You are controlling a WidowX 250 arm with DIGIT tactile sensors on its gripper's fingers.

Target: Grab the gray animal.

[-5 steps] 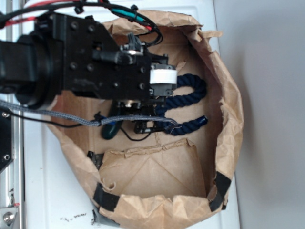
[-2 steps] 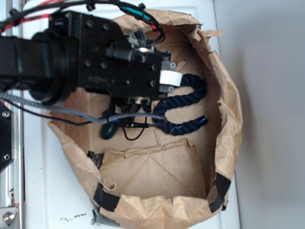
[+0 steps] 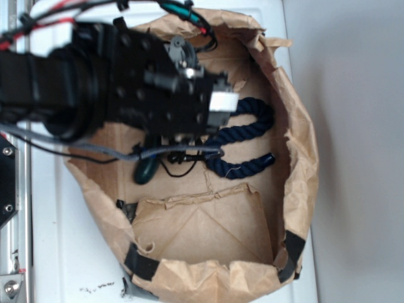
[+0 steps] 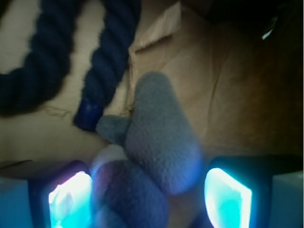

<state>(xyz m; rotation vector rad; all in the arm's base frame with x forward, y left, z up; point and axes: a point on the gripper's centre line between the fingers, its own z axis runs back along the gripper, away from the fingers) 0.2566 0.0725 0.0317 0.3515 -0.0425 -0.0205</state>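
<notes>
Gray animal [image 4: 159,137] sits right between the gripper [image 4: 149,199] fingers in the wrist view, fuzzy lobes filling the lower centre, one long lobe pointing up toward the navy rope [image 4: 107,57]. Paler, slightly pinkish patch at its lower left, blurred. Both fingertip pads [image 4: 228,194] glow cyan at either side of the toy, with a gap visible only on the right side, so the jaws look spread around it, not pinched (view is very close and soft, so contact at the bottom edge is hard to judge).

Rope's taped end lies just beside the toy's small upper-left lobe, on brown paper.

Exterior view: arm [image 3: 95,95] reaches in from the left over a crumpled brown paper bag [image 3: 303,158] on a white surface [image 3: 69,252]. Gripper body hides the gray animal there. Rope curves out to the right of the gripper; dark green oblong toy [image 3: 145,170] lies just below the arm, near a gray braided cable [image 3: 170,151]. Black tape patches [image 3: 140,262] on the bag's lower rim.
</notes>
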